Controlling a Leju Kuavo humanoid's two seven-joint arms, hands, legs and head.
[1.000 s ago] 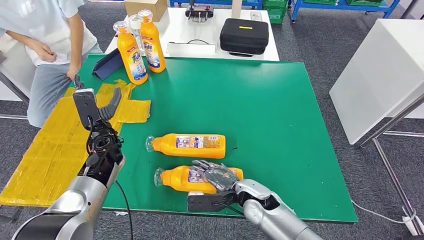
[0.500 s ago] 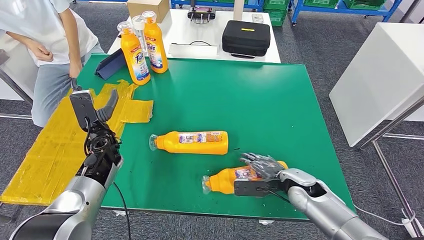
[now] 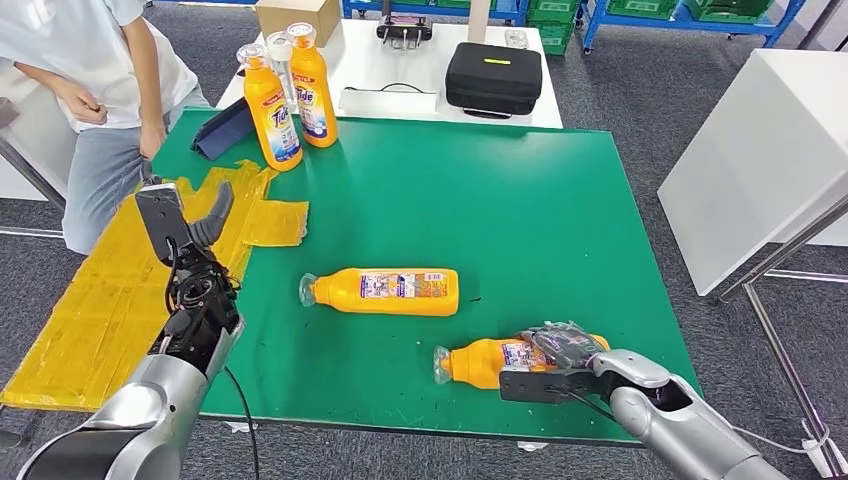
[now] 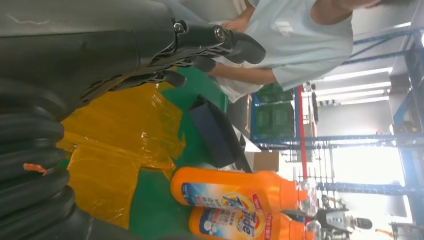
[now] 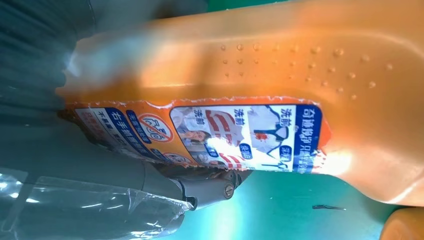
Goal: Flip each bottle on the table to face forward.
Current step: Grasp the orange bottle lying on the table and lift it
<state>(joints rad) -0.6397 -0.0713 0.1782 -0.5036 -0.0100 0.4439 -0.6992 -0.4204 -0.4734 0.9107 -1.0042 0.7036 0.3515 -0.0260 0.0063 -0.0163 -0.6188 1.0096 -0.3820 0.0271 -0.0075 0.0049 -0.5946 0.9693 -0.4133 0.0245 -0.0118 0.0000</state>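
Orange plastic bottle (image 3: pixel 490 361), dimpled and paper-labelled, lying at lower right of the green table (image 3: pixel 520 200), gripped by the right hand (image 3: pixel 565 345); left hand (image 3: pixel 185 215) raised at left, fingers loosely apart, holding nothing.

Bright even light; right wrist view blurred, perhaps glare.
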